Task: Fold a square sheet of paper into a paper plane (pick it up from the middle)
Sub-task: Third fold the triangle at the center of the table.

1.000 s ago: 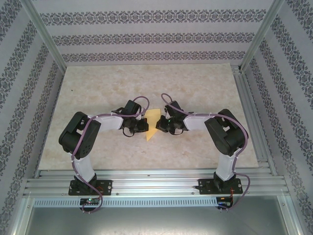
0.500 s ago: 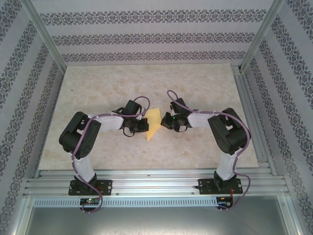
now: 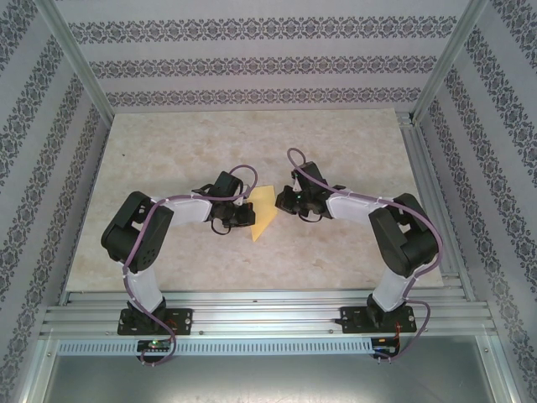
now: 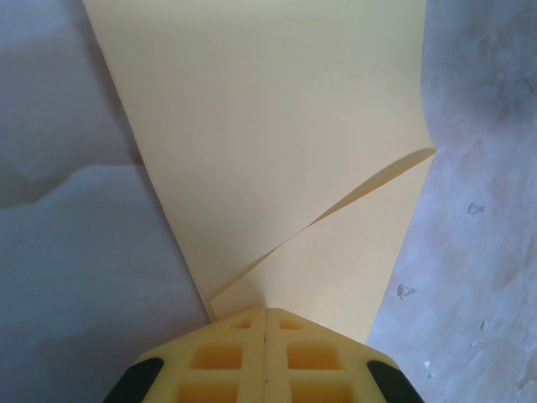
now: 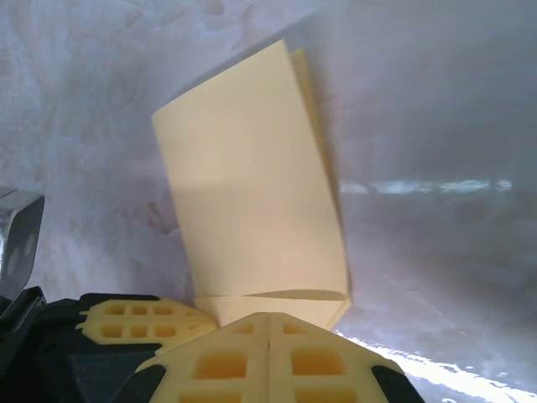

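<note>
Looking across the pale marbled table top (image 3: 168, 151) from the left of the overhead view, the left arm's black two-finger gripper (image 3: 242, 215) sits just left of centre with its yellow lattice pads pressed together. In its own wrist camera the left gripper (image 4: 266, 340) has its closed tips over the narrow end of the thin yellow-orange sheet of paper (image 4: 268, 126), which fans out toward the top of that frame. One flap is curling up at the right. I cannot tell whether the tips pinch the sheet or merely press on it. At the middle of the overhead view the sheet of paper (image 3: 263, 211) lies flat, already folded into a slim kite. Its long axis runs from upper right down to lower left, between the two grippers. Right of it, the right arm's black gripper (image 3: 284, 201) sits just beside the sheet's upper right edge, closed on nothing. Its wrist view shows the right gripper (image 5: 268, 340) with shut tips at the near edge of the sheet (image 5: 252, 210). I'd judge the left gripper is the anchor and the right the one free to work the next crease from its side.
</note>
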You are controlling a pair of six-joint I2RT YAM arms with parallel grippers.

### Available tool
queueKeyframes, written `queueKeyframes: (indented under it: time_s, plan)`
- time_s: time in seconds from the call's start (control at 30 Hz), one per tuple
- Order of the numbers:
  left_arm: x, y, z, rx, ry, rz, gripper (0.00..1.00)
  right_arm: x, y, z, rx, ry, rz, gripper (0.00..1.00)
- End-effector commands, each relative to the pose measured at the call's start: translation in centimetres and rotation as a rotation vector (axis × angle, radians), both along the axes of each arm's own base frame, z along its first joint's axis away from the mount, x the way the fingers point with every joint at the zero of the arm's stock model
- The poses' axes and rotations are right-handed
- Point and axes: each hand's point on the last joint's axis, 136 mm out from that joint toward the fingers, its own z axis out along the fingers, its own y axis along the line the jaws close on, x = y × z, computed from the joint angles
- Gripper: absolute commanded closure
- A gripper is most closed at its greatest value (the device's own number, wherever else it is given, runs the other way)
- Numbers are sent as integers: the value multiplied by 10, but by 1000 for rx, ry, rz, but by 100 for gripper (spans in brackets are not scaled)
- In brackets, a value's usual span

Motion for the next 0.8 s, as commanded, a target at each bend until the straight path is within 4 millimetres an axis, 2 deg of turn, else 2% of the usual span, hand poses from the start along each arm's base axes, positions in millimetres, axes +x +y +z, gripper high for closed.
queueKeyframes:
  time_s: [0.0, 0.07, 0.2, 0.33, 0.47, 0.57, 0.67, 0.77]
  plan:
    - [-24, 30, -36, 162, 108, 14, 96, 0, 18, -7, -8, -4, 60, 98]
    - [-25, 31, -36, 163, 110, 13, 96, 1, 25, -13, -11, 10, 75, 98]
    - [-26, 30, -35, 163, 109, 12, 96, 2, 23, -32, -46, 56, 72, 98]
    - [-26, 31, -36, 163, 111, 11, 96, 5, 7, -47, -80, 89, 29, 98]
    - [-27, 31, -36, 165, 112, 9, 96, 10, -16, -53, -127, 102, -28, 98]
    - [-26, 31, -34, 162, 109, 11, 95, 14, -23, -40, -129, 89, -55, 98]
    - [-24, 28, -26, 140, 99, 17, 91, 14, -17, -7, -71, 30, -59, 95]
    - [-17, 21, -9, 105, 67, 21, 83, 11, -20, 13, -46, -7, -88, 83]
